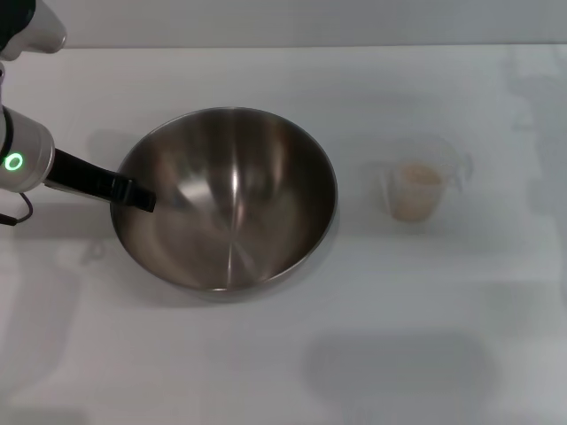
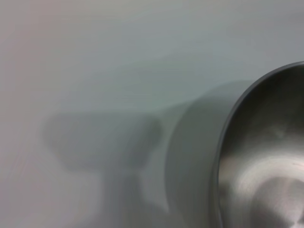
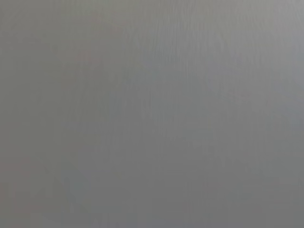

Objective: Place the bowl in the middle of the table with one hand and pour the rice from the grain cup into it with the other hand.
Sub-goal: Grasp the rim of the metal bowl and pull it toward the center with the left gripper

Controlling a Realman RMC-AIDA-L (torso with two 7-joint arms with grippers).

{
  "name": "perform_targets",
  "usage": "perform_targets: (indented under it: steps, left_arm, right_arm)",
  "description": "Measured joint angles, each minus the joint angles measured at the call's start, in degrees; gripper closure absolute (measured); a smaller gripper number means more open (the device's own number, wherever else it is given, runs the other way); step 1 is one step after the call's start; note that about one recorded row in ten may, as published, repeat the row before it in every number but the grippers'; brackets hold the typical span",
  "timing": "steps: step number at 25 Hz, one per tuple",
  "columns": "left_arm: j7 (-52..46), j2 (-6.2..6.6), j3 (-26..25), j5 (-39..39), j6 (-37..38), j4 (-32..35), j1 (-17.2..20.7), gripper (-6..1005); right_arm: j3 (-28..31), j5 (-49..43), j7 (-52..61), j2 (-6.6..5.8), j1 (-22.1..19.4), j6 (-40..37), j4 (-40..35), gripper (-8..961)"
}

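The large steel bowl stands on the white table, left of centre. My left gripper reaches in from the left and is closing on the bowl's left rim, one black finger lying over the rim into the bowl. The left wrist view shows part of the bowl's rim and inside above the table. The small clear grain cup stands upright to the right of the bowl, apart from it, with pale rice inside. My right gripper is out of view; its wrist view shows only a plain grey surface.
The table's far edge runs along the top of the head view. Bare tabletop lies in front of the bowl and to the right of the cup.
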Motion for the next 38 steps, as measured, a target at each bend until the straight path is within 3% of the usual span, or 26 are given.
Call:
perform_targets:
  steps: [3, 6, 17, 33, 38]
  left_arm:
    - [0.2, 0.00, 0.0, 0.0, 0.2, 1.4, -0.7, 340]
    - [0.5, -0.01, 0.0, 0.0, 0.2, 1.5, -0.8, 595]
    - [1.1, 0.05, -0.4, -0.4, -0.1, 3.3, -2.2, 829]
    - [1.7, 0.08, -1.7, -0.7, -0.8, 3.2, -3.3, 993]
    - [3.9, 0.11, -5.9, -2.8, -1.4, 3.1, -5.1, 993]
  right_arm:
    - [0.0, 0.1, 0.0, -0.02, 0.0, 0.0, 0.0, 300]
    - [0.0, 0.1, 0.0, -0.02, 0.0, 0.1, 0.0, 299]
    - [0.0, 0.2, 0.0, -0.03, 0.1, 0.1, 0.0, 299]
    - [0.0, 0.2, 0.0, 0.06, -0.3, 0.1, 0.0, 298]
    - [0.0, 0.2, 0.0, 0.15, -0.4, -0.2, 0.0, 298]
